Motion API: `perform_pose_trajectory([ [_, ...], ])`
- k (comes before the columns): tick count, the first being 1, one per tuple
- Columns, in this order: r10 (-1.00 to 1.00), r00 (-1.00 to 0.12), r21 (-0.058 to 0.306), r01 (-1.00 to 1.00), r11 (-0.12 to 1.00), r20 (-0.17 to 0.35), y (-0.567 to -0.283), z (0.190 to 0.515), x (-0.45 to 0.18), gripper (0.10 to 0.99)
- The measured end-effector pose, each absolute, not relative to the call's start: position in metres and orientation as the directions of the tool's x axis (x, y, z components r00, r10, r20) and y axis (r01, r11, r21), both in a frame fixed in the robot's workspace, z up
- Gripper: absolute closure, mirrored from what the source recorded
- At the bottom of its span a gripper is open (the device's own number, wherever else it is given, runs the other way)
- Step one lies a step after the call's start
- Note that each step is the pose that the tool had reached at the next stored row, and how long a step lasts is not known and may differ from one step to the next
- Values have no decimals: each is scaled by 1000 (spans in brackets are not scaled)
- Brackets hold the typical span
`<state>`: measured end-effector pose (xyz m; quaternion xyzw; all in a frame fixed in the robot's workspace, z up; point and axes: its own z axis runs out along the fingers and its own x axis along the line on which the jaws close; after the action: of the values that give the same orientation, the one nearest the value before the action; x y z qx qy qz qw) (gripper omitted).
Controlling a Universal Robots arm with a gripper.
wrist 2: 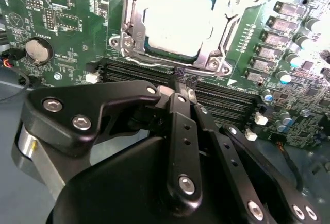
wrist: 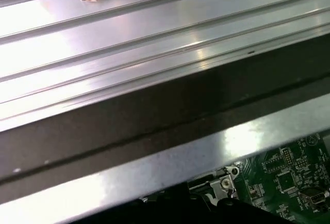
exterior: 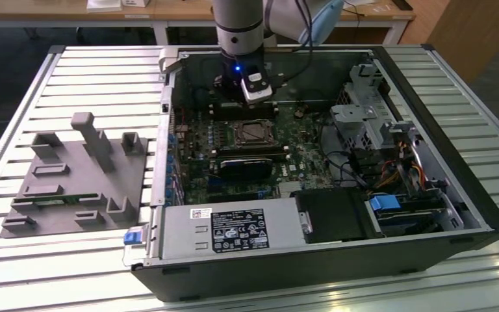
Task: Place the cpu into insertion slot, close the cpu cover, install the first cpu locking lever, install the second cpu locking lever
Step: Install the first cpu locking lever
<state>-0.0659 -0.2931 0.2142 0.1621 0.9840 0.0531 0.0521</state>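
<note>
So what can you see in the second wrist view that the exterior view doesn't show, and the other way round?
Second wrist view: the claw up close, beside the cpu cover lying shut over the silvery cpu, plus a coin battery. Exterior view: the whole computer case, the grey holder block and the slatted table. Both: the green circuit board and its socket.

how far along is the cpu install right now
Done: in the second wrist view the cpu sits in the insertion slot and the cpu cover lies closed over it. In hand: the gripper sits just beside the socket, its tips together, holding nothing visible. Left: whether either locking lever is latched cannot be told from these pictures.
</note>
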Motion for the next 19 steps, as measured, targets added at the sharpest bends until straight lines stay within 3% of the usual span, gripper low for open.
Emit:
perform_pose_trajectory([
  [19, 296, -951, 94, 288, 953, -93, -303, 217, -50, 980],
])
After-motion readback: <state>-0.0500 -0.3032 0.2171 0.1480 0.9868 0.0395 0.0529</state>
